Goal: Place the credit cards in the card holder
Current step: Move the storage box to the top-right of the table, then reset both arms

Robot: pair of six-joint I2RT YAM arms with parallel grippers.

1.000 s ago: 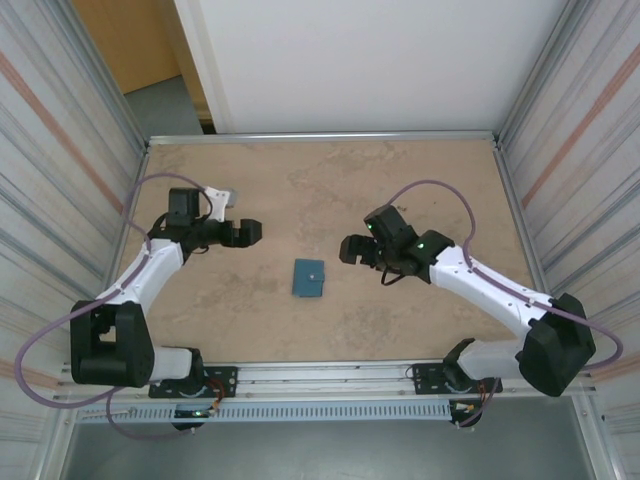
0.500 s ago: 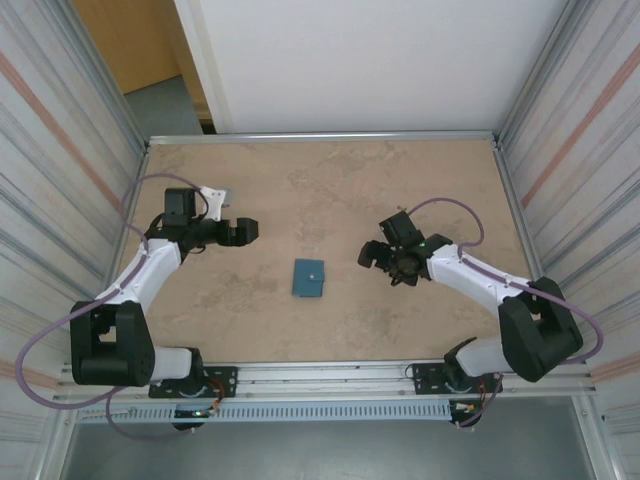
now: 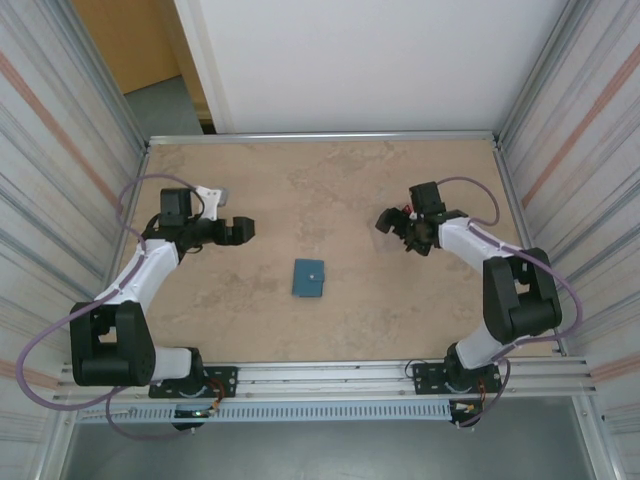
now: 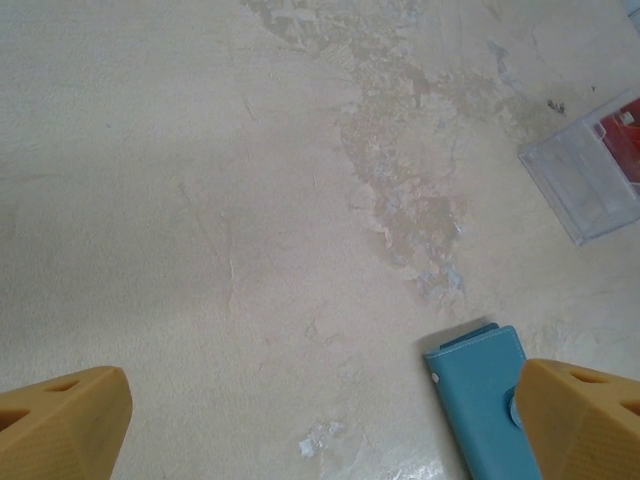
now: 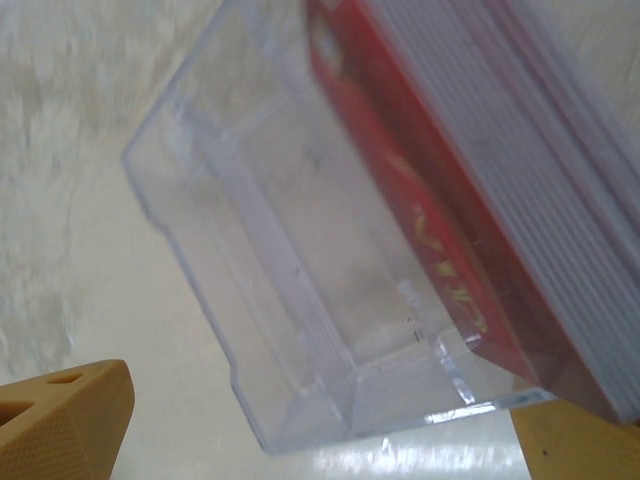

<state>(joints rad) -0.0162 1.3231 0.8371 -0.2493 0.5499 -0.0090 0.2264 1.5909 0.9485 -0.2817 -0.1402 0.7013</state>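
The card holder is a teal wallet lying shut and flat on the table's middle; it also sits by the right fingertip in the left wrist view as the wallet. My left gripper hovers open to its left, nothing between the fingers. Red credit cards rest in a clear plastic case, seen far off as cards. My right gripper hangs open close above that case, one orange fingertip on either side of it.
The clear case lies on the beige table right of centre. Metal walls enclose left and right, a rail closes the back. Purple cables loop off both arms.
My right arm has swung away from the wallet, to the right and toward the back, folding in on itself. The left arm has hardly moved. Both grippers stayed open.
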